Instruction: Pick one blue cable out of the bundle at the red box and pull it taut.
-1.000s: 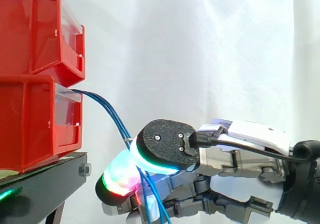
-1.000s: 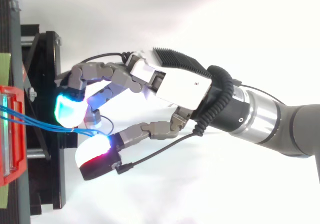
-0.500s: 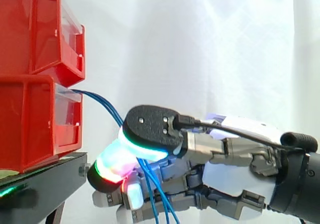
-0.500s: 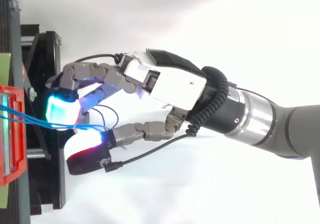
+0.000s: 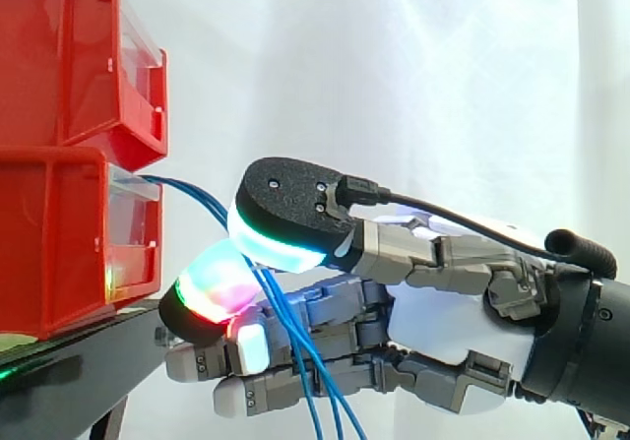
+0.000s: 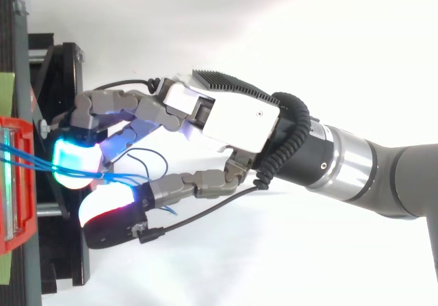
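Observation:
Several thin blue cables (image 5: 209,207) leave the front of the lower red bin (image 5: 59,233) and droop down to the right; in the top view the same cables (image 6: 27,162) run from the bin edge (image 6: 14,183) into the hand. My hand (image 5: 443,322) reaches in from the right, close to the bins. The bundle passes between a black-backed, cyan-glowing pad (image 5: 285,214) above and a green and red glowing pad (image 5: 212,287) below. The pads straddle the cables with a small gap and pinch nothing. The cables hang slack.
A second red bin (image 5: 69,56) is stacked on the lower one. Both rest on a black stand (image 5: 89,361), whose frame (image 6: 68,251) lies just under my fingertips. A white curtain hangs behind, with free room to the right of the bins.
My hand has moved left toward the bins and risen a little. The pads now sit further up the cables, nearer the lower bin's front.

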